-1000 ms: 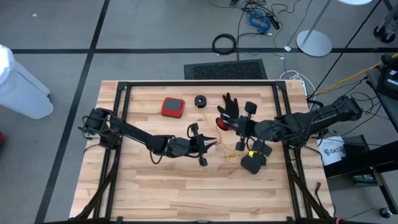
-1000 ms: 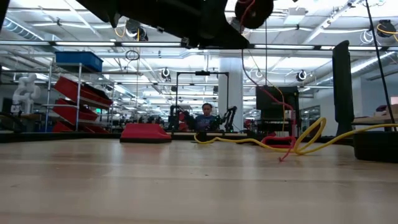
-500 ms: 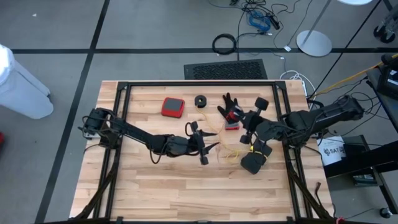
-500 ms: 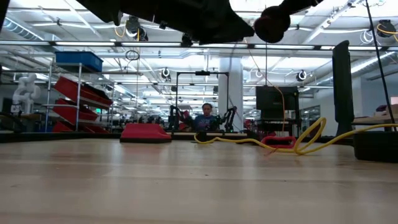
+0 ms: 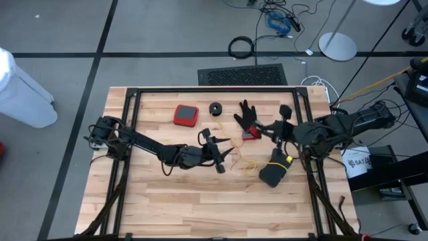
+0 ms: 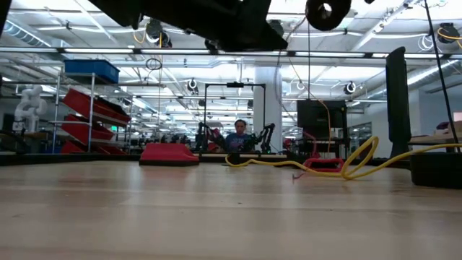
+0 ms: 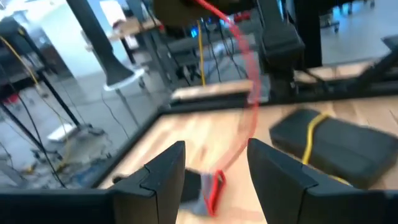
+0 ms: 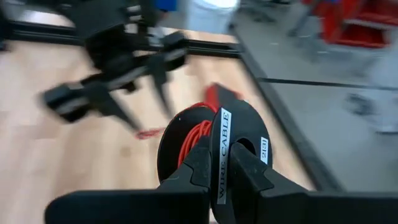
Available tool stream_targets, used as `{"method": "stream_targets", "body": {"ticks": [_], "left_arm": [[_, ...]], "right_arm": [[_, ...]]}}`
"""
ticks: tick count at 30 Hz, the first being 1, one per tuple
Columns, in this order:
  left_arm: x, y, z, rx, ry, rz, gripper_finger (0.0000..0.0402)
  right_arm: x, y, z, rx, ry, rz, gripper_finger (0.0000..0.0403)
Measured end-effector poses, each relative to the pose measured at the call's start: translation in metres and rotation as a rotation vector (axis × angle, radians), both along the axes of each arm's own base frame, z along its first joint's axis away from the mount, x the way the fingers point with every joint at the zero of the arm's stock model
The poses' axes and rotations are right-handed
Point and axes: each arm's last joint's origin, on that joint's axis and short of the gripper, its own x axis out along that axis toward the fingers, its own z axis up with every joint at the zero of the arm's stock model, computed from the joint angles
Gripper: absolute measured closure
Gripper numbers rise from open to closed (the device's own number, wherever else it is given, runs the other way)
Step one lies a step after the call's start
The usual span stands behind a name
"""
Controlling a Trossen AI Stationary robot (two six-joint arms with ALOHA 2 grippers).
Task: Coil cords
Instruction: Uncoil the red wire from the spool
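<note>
Our right end effector (image 8: 221, 171) pinches the red-orange cord's reel (image 8: 208, 140) above the counter (image 5: 167, 201), part wound; our left end effector (image 5: 221, 151) hangs spread nearby. The yellow cord (image 6: 339, 167) lies loose, uncoiled, beside it.

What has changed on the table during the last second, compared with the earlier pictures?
The left end effector opened. The right end effector, shut on the reel of red cord, swung toward the table's right edge and rose. The yellow cord, red case and glove stayed.
</note>
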Motion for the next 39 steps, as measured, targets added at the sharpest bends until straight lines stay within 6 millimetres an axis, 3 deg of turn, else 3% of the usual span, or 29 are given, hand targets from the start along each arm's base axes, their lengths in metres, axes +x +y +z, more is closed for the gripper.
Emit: {"method": "stream_targets", "body": {"ticks": [7,12,22,29,34,39], "left_arm": [[0.000,0.000,0.018,0.105,-0.126,-0.005,0.0221],[0.001,0.004,0.018,0.132,-0.116,-0.008,0.0221],[-0.001,-0.007,-0.008,0.123,0.128,-0.141,0.0222],[-0.009,-0.029,-0.020,0.059,0.244,-0.273,0.0222],[-0.022,-0.042,0.005,0.057,0.193,-0.300,0.0222],[-0.035,-0.037,0.037,0.062,0.111,-0.247,0.0222]], "right_arm": [[0.004,0.006,-0.004,0.057,0.047,0.163,0.0385],[0.015,0.014,-0.011,0.009,0.096,0.233,0.0385],[0.008,0.011,-0.018,-0.020,0.190,0.208,0.0385],[-0.005,0.005,-0.019,0.021,0.236,0.170,0.0385],[-0.012,0.004,-0.020,0.066,0.269,0.192,0.0385],[-0.011,0.007,-0.020,0.107,0.265,0.233,0.0385]]}}
